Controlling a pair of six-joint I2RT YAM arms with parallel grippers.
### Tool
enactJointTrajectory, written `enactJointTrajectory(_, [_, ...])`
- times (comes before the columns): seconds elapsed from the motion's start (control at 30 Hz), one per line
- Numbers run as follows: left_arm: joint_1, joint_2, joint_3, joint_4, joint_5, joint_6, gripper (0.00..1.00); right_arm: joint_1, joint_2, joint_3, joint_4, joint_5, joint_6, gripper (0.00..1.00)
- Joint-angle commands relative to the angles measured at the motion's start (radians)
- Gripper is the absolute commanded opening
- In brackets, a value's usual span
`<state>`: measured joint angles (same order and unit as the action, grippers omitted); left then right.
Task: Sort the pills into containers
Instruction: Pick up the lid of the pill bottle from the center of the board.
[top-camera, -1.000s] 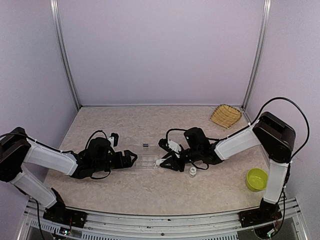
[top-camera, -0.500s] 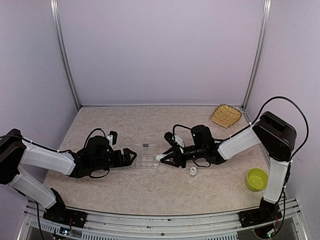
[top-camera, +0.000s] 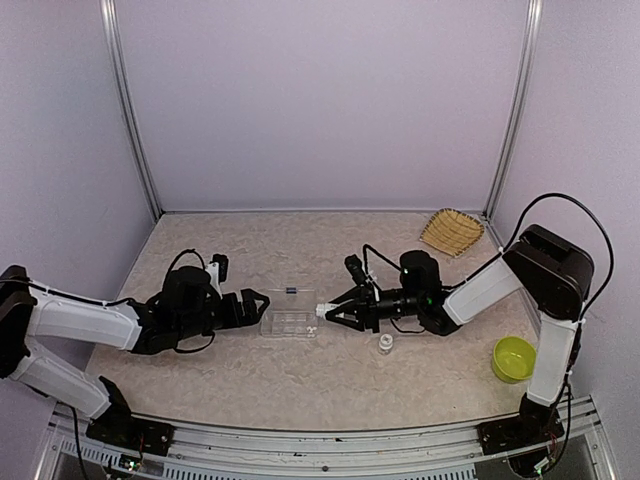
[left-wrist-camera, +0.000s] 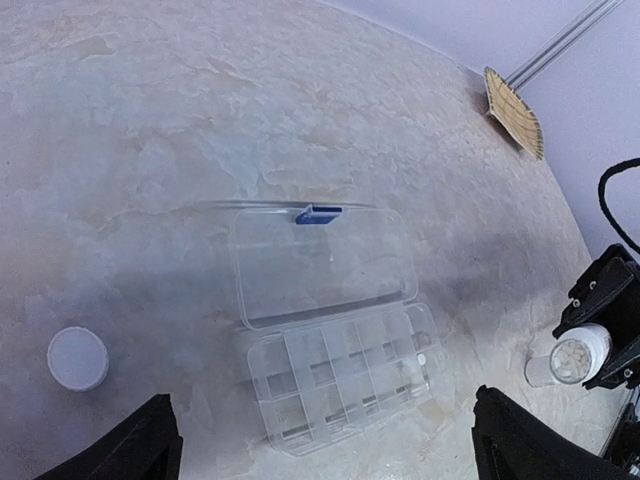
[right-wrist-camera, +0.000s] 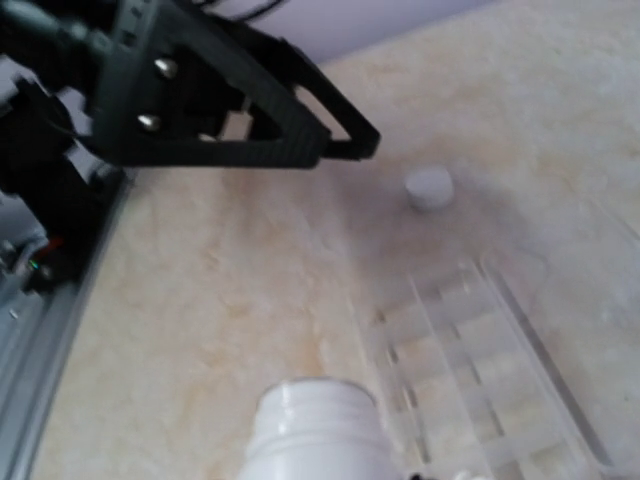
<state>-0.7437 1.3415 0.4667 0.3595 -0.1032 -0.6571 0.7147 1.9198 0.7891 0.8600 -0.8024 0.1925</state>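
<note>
- Only the left wrist view shows pills (left-wrist-camera: 572, 360) inside the white plastic bottle (left-wrist-camera: 584, 350) that the right pincer (top-camera: 328, 312) clamps.
- Clear compartmented plastic box (top-camera: 288, 322) lies open on the surface between the pincers; left pincer (top-camera: 258, 305) spread apart.
- White round cap (left-wrist-camera: 78, 358) nearby.

Lab enclosure: plain panels (top-camera: 320, 100), aluminium posts (top-camera: 131, 110)

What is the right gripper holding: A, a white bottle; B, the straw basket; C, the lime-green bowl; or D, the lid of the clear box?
A: the right gripper is shut on a white bottle, whose uncapped mouth points towards the clear compartment box.
</note>
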Motion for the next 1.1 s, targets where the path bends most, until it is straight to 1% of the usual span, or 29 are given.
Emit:
enactJointTrajectory(0.0, [0.02, -0.044, 0.001, -0.031, -0.023, 0.027, 0.99, -0.033, 0.022, -0.034, 0.222, -0.104, 0.143, 0.13])
enactJointTrajectory(0.13, [0.036, -0.074, -0.013, -0.04, -0.023, 0.028, 0.99, -0.058, 0.034, -0.056, 0.364, -0.158, 0.249, 0.13])
enactJointTrajectory(0.23, [0.045, -0.088, -0.02, -0.049, -0.023, 0.029, 0.99, -0.08, 0.053, -0.07, 0.515, -0.2, 0.377, 0.14])
enactJointTrajectory(0.3, [0.051, -0.096, -0.025, -0.052, -0.021, 0.03, 0.99, -0.097, 0.075, -0.076, 0.649, -0.231, 0.479, 0.14])
enactJointTrajectory(0.4, [0.056, -0.103, -0.031, -0.052, -0.017, 0.03, 0.99, -0.123, 0.125, -0.071, 0.894, -0.27, 0.688, 0.14])
enactJointTrajectory(0.43, [0.056, -0.105, -0.032, -0.05, -0.016, 0.03, 0.99, -0.131, 0.14, -0.066, 0.953, -0.276, 0.734, 0.14])
enactJointTrajectory(0.63, [0.058, -0.103, -0.031, -0.06, -0.015, 0.03, 0.99, -0.133, 0.101, -0.048, 0.965, -0.281, 0.782, 0.14])
enactJointTrajectory(0.87, [0.073, -0.084, 0.016, -0.188, -0.082, 0.056, 0.99, -0.133, 0.002, -0.047, 0.965, -0.267, 0.823, 0.14])
enactJointTrajectory(1.07, [0.103, -0.055, 0.027, -0.243, -0.096, 0.06, 0.99, -0.133, -0.092, -0.047, 0.965, -0.262, 0.843, 0.15])
